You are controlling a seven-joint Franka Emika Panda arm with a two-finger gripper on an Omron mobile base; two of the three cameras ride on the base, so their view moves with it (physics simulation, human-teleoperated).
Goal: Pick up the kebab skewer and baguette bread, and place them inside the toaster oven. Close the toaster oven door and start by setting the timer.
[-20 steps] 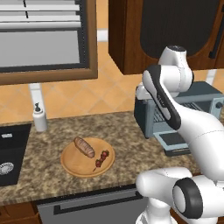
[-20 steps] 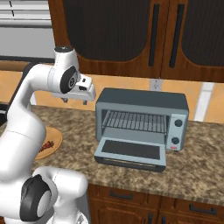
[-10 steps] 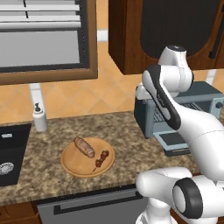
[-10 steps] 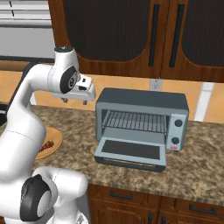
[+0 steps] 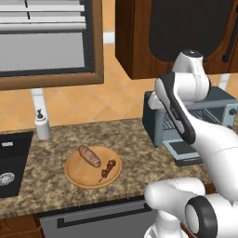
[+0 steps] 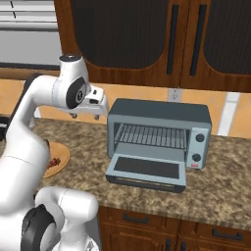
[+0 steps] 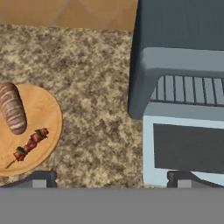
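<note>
Soap bottle (image 5: 42, 127) left view, oven knobs (image 6: 198, 147) right

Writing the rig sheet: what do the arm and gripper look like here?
Glossy white arm of rounded, bulbous links, with dark grey disc caps at the joints. The gripper is a boxy white hand with small dark fingertips. No cables can be made out, but a light logo marking shows on the dark cap near the hand.
</note>
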